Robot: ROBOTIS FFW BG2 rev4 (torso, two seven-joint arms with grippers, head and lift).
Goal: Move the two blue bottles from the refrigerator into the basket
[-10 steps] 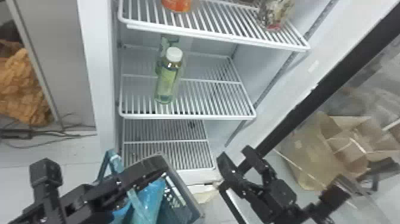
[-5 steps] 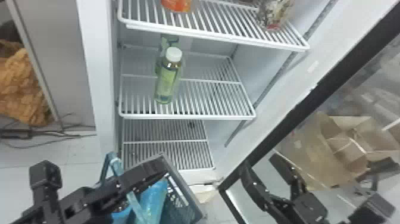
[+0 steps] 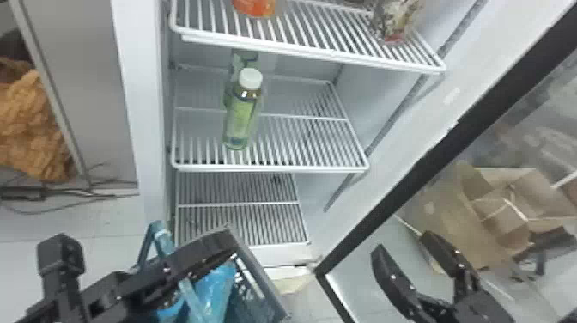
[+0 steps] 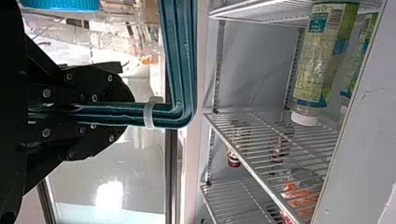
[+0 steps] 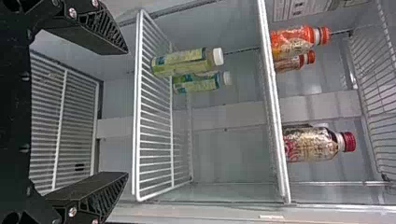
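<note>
Blue bottles point(image 3: 214, 290) lie in the basket point(image 3: 262, 292), whose teal handle point(image 4: 182, 51) my left gripper point(image 4: 128, 113) clamps, while my right gripper point(image 5: 127, 113) gapes near the refrigerator door point(image 3: 416, 174); should that one-handed hold twist or slip, the basket could, I judge, tip and spill them.

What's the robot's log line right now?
left gripper: on basket handle; right gripper: open, empty; green bottles: on shelf; blue thing: in basket

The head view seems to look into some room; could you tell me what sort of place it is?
Probably a storeroom or lab corner: an open refrigerator with wire shelves holding bottles, a cardboard box, and loose cables on the floor.
</note>
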